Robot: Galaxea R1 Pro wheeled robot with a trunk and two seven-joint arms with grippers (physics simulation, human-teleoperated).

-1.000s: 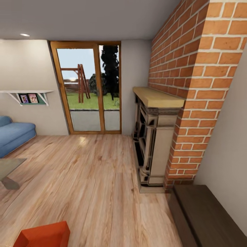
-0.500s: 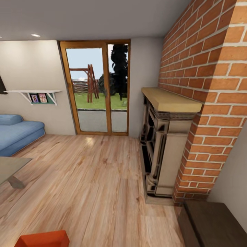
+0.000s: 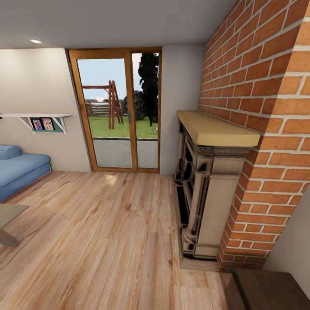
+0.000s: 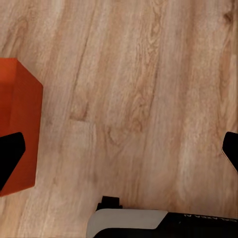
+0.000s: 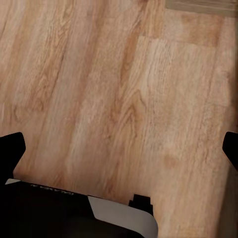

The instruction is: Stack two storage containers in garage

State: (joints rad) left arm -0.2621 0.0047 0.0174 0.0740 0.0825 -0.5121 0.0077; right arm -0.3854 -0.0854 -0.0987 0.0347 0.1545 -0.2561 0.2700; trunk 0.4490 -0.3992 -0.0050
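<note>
I am in the wood-floored living room facing the glass patio door (image 3: 118,110), both my grippers spread wide and empty, an orange-red rectangular storage container (image 4: 17,126) just beside my left gripper (image 4: 119,148), which I judge I must reach and grasp.

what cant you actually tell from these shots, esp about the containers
- Storage container: the left wrist view's edge cuts it off, and a dark fingertip covers part of it, so its contents are unknown.
- Second container: its whereabouts cannot be told.
- Grey low table: just a corner shows at the head view's edge.
- Shelf photos: too small to read.
- Garage: its direction can't be judged.
</note>
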